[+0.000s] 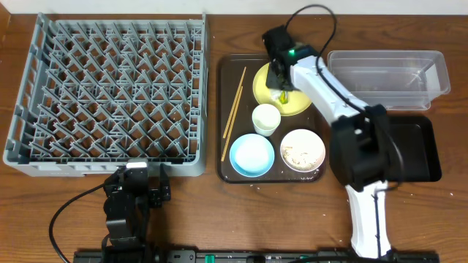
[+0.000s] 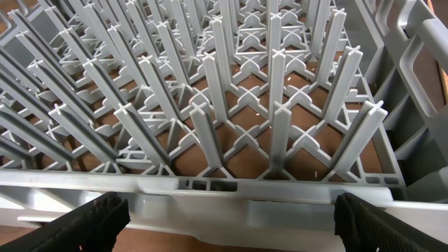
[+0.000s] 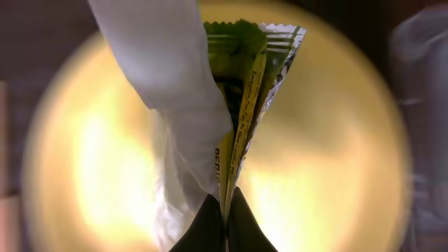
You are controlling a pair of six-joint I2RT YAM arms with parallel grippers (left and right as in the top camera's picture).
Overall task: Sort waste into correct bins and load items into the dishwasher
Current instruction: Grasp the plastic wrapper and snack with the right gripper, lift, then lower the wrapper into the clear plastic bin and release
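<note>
Your right gripper (image 3: 225, 225) hangs over the yellow plate (image 1: 296, 104), at about 12 o'clock on the brown tray (image 1: 228, 73). Its fingers are pressed together on the lower edge of the green-yellow wrapper (image 3: 252, 84). The white napkin (image 3: 168, 84) lies against the wrapper's 9 o'clock side; you cannot tell whether it is caught in the pinch too.

On the tray, the white cup (image 1: 266, 119) stands just at 6 o'clock of the plate. The blue bowl (image 1: 252, 155) and the white bowl (image 1: 303, 150) with crumbs (image 1: 298, 155) sit nearer you. The chopsticks (image 1: 234, 113) lie along the 9 o'clock side.

The clear tub (image 1: 387, 80) is at 2 o'clock on the table, with the black tray (image 1: 417, 146) at 3 o'clock. Your left gripper (image 2: 231, 203) sits at 7 o'clock, fingers spread wide, facing the near rim of the grey dish rack (image 1: 110, 166).
</note>
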